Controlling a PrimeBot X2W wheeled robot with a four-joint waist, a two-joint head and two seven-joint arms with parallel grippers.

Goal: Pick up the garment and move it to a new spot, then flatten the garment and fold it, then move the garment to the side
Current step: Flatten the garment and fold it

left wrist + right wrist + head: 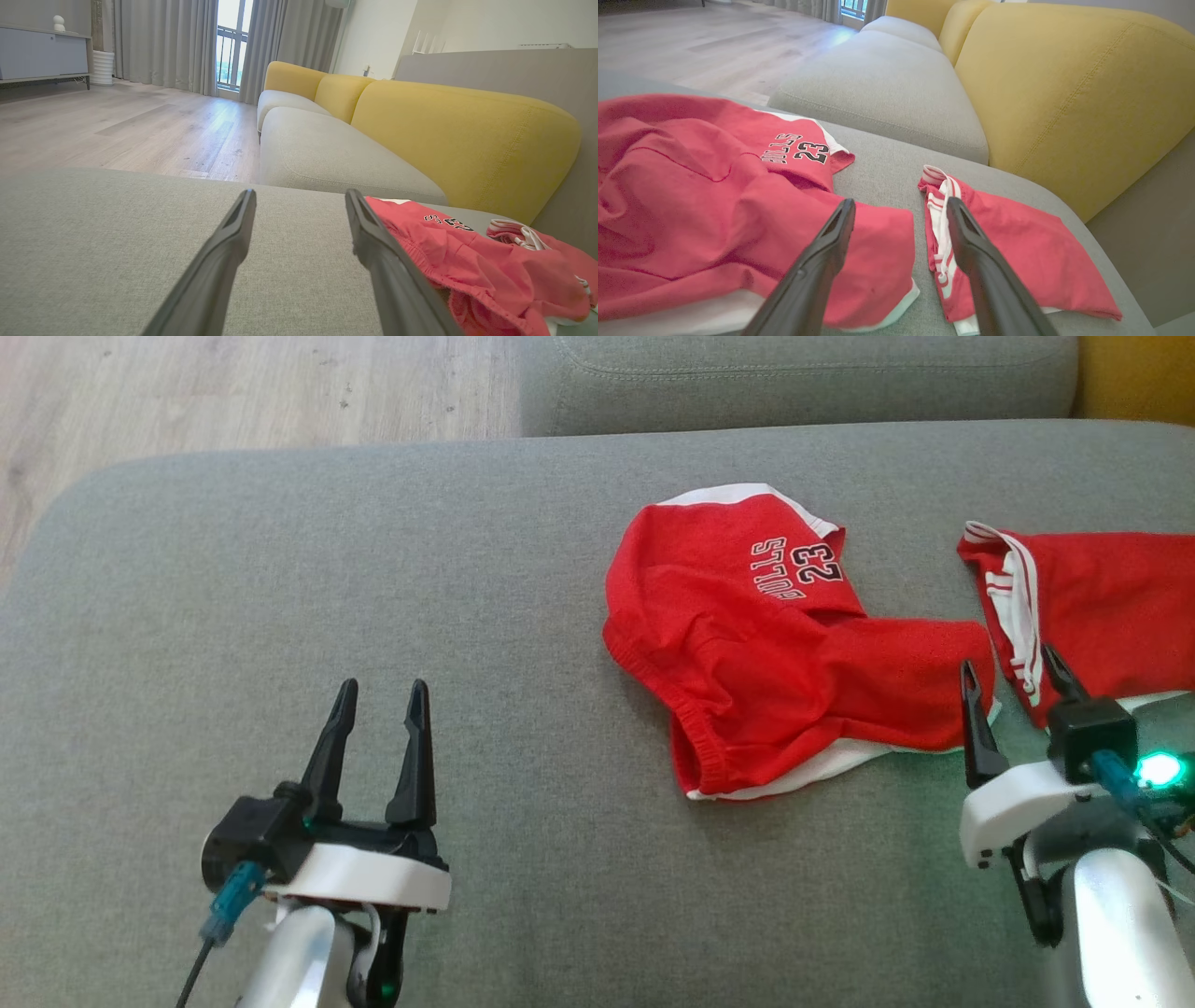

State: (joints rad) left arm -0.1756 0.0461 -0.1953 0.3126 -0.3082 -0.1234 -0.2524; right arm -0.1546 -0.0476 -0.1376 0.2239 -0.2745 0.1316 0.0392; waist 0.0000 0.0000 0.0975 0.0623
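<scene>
Just beside the garment [775, 644], the right pincer [1008, 658] stands agape.

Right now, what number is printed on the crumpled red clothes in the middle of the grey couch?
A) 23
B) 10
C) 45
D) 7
A: the crumpled red garment has a black 23 with a white outline printed near its white-trimmed edge, next to some lettering. It is easiest to read in the right wrist view.
</scene>
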